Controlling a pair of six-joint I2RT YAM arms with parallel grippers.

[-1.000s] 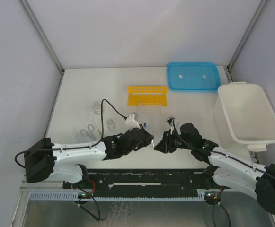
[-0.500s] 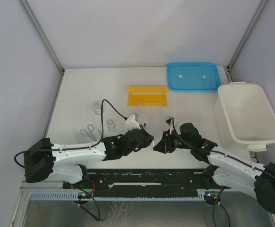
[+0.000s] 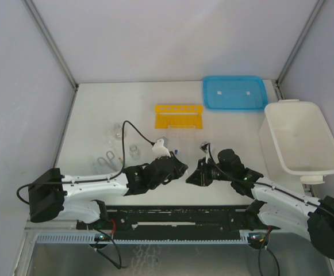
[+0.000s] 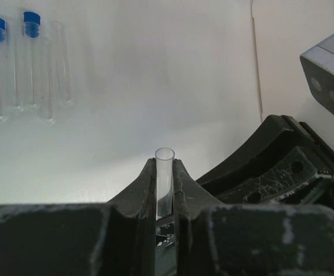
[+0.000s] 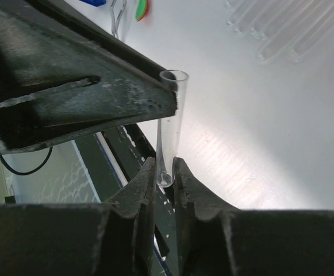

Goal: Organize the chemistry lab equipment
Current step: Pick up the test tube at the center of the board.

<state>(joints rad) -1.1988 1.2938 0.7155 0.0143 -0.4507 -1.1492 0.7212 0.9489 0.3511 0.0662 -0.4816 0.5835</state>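
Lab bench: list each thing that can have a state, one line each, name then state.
Left hand: shut on a clear tube, open end up, no cap.
Right hand: shut on the same tube's rounded end.
Spare tubes: lying flat, two blue-capped.
Rack: no tubes seen in it.
Tub: open, nothing seen inside.
Lid: flat on the table, off the tub.

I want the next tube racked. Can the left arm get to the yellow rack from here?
Probably yes: the table between the left gripper and the yellow rack holds only loose tubes.
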